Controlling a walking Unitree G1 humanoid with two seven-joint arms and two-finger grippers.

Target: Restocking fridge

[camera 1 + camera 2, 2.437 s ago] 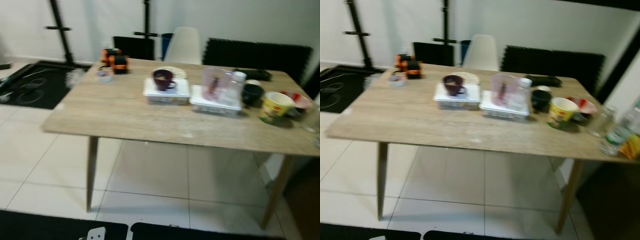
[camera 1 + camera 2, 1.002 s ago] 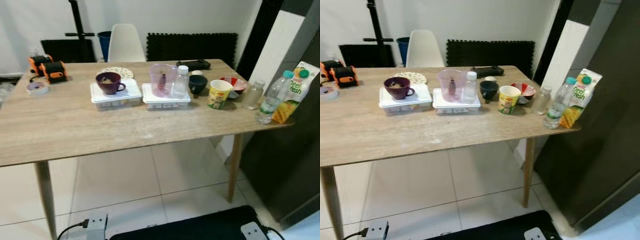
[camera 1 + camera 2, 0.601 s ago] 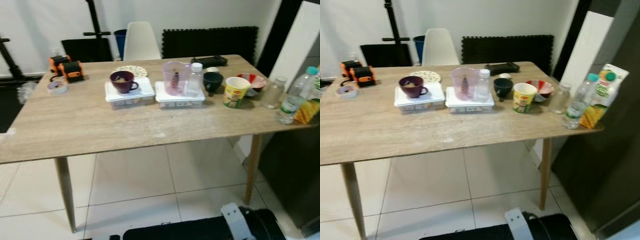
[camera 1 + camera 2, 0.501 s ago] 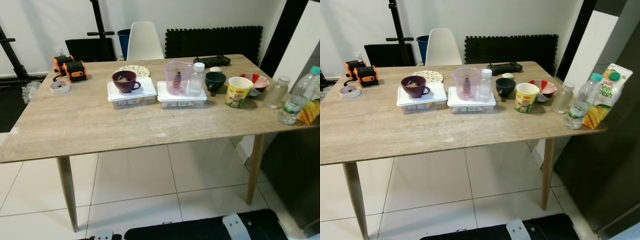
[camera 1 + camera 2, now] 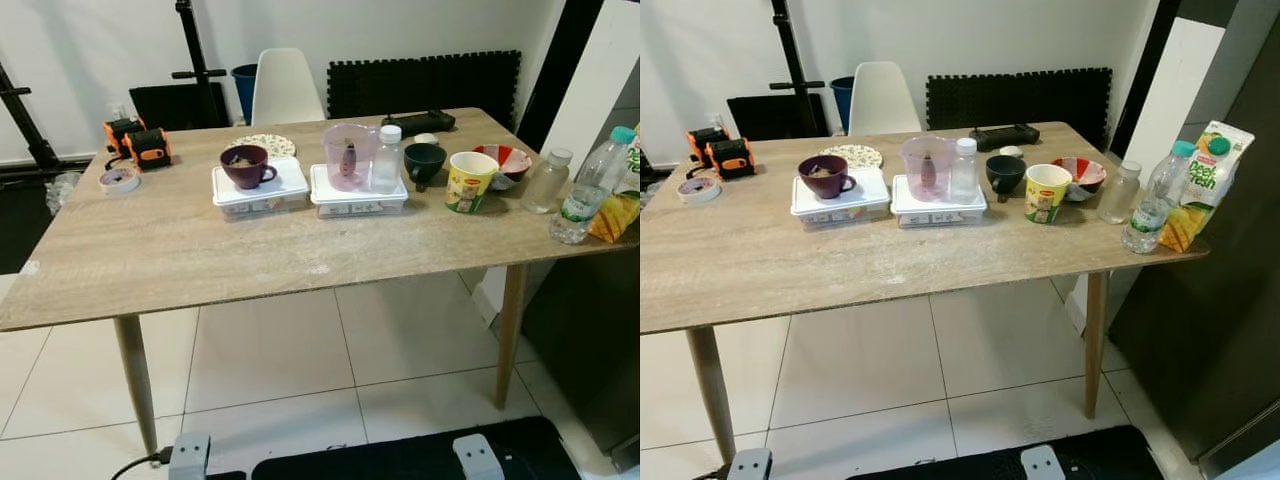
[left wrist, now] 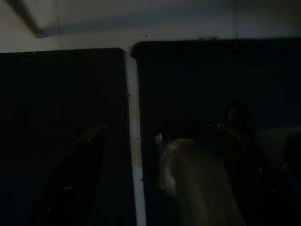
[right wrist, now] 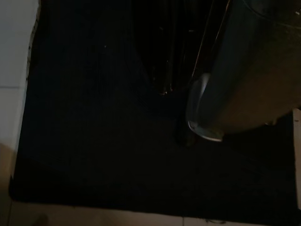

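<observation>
Two white lidded containers (image 5: 260, 190) sit side by side near the middle of the wooden tabletop (image 5: 200, 255) in front of you. On the container to your left stands a purple mug (image 5: 246, 165); on the other stand a clear pink measuring jug (image 5: 346, 157) and a small clear bottle with a white cap (image 5: 387, 160). To the right of these come a dark green cup (image 5: 426, 163), a yellow instant-noodle cup (image 5: 469, 182) and a red-patterned bowl (image 5: 505, 164) just behind it. A short empty bottle (image 5: 546, 183) and a taller water bottle (image 5: 588, 200) stand near the right edge, with the juice carton (image 5: 1200, 185) at the very corner, close beside the dark fridge front (image 5: 1230, 330).

At the far left of the tabletop you have a roll of tape (image 5: 119, 180) and two orange-and-black devices (image 5: 135, 143). A white chair (image 5: 285, 88) stands behind the tabletop, with black foam mats (image 5: 425, 85) leaning on the wall.

Both arms hang low over a black floor mat (image 7: 94, 141). The left gripper (image 6: 160, 174) has its fingers apart, with nothing between them. For the right gripper, you cannot tell from the dark wrist view whether it is apart or together.
</observation>
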